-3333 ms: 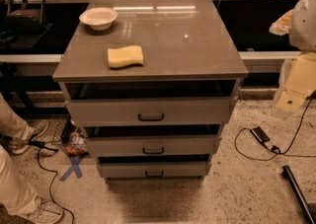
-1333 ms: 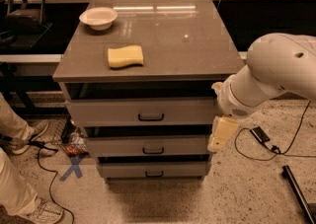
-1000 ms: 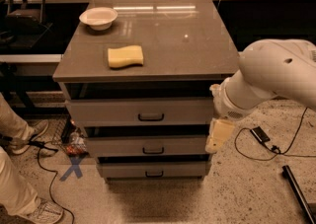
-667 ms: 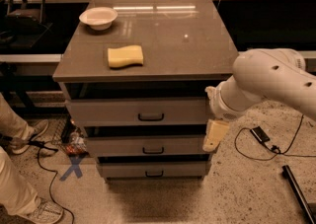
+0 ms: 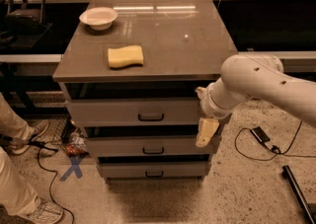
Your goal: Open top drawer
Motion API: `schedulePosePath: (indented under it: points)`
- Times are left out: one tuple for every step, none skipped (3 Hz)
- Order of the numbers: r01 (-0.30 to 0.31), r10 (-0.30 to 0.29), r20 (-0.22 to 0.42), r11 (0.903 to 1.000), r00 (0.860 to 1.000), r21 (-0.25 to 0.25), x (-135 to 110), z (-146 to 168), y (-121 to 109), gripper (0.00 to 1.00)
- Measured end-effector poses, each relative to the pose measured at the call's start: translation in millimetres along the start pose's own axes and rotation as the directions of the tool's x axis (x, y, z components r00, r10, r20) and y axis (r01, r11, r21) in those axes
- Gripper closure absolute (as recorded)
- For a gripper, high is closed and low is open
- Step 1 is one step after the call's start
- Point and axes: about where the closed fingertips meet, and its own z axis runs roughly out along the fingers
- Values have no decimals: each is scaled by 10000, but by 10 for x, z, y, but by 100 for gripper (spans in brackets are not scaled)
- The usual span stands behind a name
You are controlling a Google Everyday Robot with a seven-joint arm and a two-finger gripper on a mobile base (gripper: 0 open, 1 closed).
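Shifted leftward, the hand [image 5: 206, 132] hangs by the top drawer's [image 5: 108, 112] lower-right corner.

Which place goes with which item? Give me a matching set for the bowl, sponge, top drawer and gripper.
1. white bowl
2. yellow sponge
3. top drawer
4. gripper

A. below the cabinet top, at the front right edge
B. cabinet top, back left corner
C. directly under the cabinet top
D. cabinet top, front left of centre

Pairs: 1-B, 2-D, 3-C, 4-A.
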Motion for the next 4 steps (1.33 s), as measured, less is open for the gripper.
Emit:
schedulePosePath:
  points:
    - [808, -804, 174, 9965, 9966, -211, -94, 301, -128, 0]
    - [1210, -1196, 327, 9917, 9923, -428, -151, 494, -232, 0]
    - [1327, -1316, 192, 9886, 9911, -709, -196, 728, -302, 0]
    - [1099, -1102, 7, 9900, 9939, -883, -177, 892, -295, 18]
